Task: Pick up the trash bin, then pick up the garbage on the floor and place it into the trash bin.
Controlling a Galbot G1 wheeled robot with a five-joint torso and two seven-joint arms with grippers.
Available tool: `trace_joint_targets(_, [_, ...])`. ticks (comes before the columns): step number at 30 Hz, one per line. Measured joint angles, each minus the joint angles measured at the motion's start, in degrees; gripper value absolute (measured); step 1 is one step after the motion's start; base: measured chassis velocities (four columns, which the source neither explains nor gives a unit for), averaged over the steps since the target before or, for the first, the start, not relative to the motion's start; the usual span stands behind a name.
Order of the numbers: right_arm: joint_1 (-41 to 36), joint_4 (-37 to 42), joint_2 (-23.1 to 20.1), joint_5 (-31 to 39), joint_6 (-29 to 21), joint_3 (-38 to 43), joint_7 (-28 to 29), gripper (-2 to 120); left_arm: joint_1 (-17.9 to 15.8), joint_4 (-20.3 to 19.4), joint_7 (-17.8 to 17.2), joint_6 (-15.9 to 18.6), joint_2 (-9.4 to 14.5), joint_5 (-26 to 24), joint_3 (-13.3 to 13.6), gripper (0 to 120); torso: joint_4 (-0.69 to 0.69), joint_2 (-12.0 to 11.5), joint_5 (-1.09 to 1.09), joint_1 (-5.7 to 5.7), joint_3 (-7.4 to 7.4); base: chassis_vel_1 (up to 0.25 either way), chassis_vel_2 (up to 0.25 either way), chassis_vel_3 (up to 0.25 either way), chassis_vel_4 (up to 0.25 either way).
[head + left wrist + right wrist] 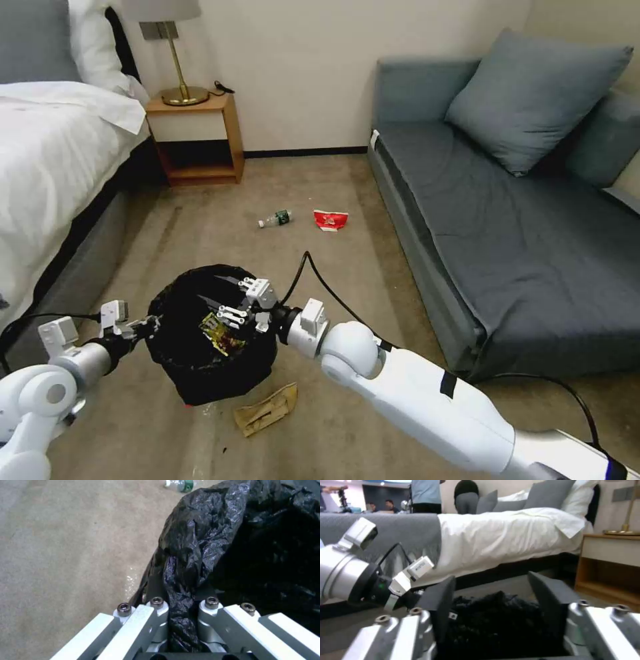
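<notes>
The bin (213, 333) hangs just above the carpet (333, 193), low in my head view, between the bed (53, 153) on the left and the sofa (520, 227) on the right. At its left rim my left gripper (143, 325) has its fingers closed tight on a fold of the black liner (203, 542); the left wrist view shows the plastic pinched between them. Inside the bin lies the gold wrapper (220, 333), so that piece looks done. My right gripper (248, 305) hovers over the bin's mouth, fingers spread wide with nothing between them, the liner just below.

I judge I'm in the collecting stage, one item in and three still on the floor. The paper bag (267, 410) lies just beside the bin's base, on the near side. The bottle (277, 219) and the red packet (331, 219) lie close together, well apart from the bin, toward the far wall.

The paper bag is nearest, so next I'd lift the right gripper clear of the rim, swing it down to the bag and close on a raised crease. The bag lies flat and crumpled, so a shallow pinch may slip. The left hold must stay firm, or the bin tilts.
</notes>
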Motion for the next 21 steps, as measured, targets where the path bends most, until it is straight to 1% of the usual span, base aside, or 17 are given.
trace_joint_targets(1, [-1.40, 0.94, -1.03, 0.32, 0.01, 1.43, -0.16, 70, -0.10, 0.17, -0.04, 0.00, 0.06, -0.04, -0.11, 7, 0.00, 0.00, 0.00, 0.00, 0.00, 0.000, 0.000, 0.000, 0.000])
trace_joint_targets(2, [-1.40, 0.94, -1.03, 0.32, 0.01, 1.43, -0.16, 70, -0.10, 0.17, -0.04, 0.00, 0.06, -0.04, -0.11, 7, 0.00, 0.00, 0.00, 0.00, 0.00, 0.000, 0.000, 0.000, 0.000])
trace_joint_targets(3, [-2.30, 1.37, -1.72, 0.40, 0.08, 2.40, -0.47, 73, -0.14, 0.26, -0.08, 0.00, 0.14, -0.09, -0.22, 7, -0.01, 0.00, 0.00, 0.00, 0.00, 0.000, 0.000, 0.000, 0.000])
trace_joint_targets(5, [-5.26, 2.43, -4.04, 0.18, 1.19, 5.83, -2.22, 83, -0.21, 0.57, -0.17, 0.00, 0.55, -0.44, -0.63, 7, 0.00, 0.00, 0.01, 0.00, 0.00, 0.000, 0.000, 0.000, 0.000])
trace_joint_targets(6, [-5.26, 2.43, -4.04, 0.18, 1.19, 5.83, -2.22, 83, -0.21, 0.57, -0.17, 0.00, 0.55, -0.44, -0.63, 7, 0.00, 0.00, 0.01, 0.00, 0.00, 0.000, 0.000, 0.000, 0.000])
trace_joint_targets(9, [-11.20, 4.12, -7.77, -1.09, 2.49, 10.65, -3.88, 97, -0.50, 1.46, -0.20, 0.00, 1.31, -1.06, -1.30, 7, -0.01, 0.00, 0.01, 0.00, 0.00, 0.000, 0.000, 0.000, 0.000])
trace_joint_targets(10, [-12.98, 4.11, -8.58, -1.61, 2.98, 11.85, -4.21, 99, -0.56, 1.69, -0.19, 0.00, 1.46, -1.19, -1.44, 7, 0.00, 0.00, 0.01, 0.00, -0.01, 0.000, 0.000, 0.000, 0.000])
trace_joint_targets(11, [-12.98, 4.11, -8.58, -1.61, 2.98, 11.85, -4.21, 99, -0.56, 1.69, -0.19, 0.00, 1.46, -1.19, -1.44, 7, 0.00, 0.00, 0.01, 0.00, -0.01, 0.000, 0.000, 0.000, 0.000])
trace_joint_targets(13, [-18.23, 2.42, -10.77, -4.42, 5.47, 15.56, -6.12, 100, -0.66, 2.30, -0.19, 0.00, 1.95, -1.59, -1.84, 7, -0.02, 0.00, 0.01, 0.00, -0.01, 0.000, 0.000, 0.000, 0.000])
trace_joint_targets(15, [-19.26, 1.95, -11.20, -5.05, 6.06, 16.31, -6.63, 100, -0.68, 2.43, -0.20, 0.00, 2.09, -1.71, -1.93, 7, -0.02, 0.00, 0.01, 0.00, -0.01, 0.000, 0.000, 0.000, 0.000])
trace_joint_targets(17, [-23.29, 0.07, -12.45, -7.07, 8.12, 19.07, -8.23, 100, -0.88, 3.14, -0.18, 0.00, 2.87, -2.31, -2.24, 7, -0.02, 0.00, 0.02, 0.00, -0.01, 0.000, 0.000, 0.000, 0.000])
trace_joint_targets(21, [-26.31, -2.28, -12.74, -9.47, 9.40, 20.96, -9.18, 100, -1.25, 4.07, -0.15, 0.00, 3.73, -2.83, -2.32, 7, -0.01, 0.00, 0.01, 0.00, -0.01, 0.000, 0.000, 0.000, 0.000])
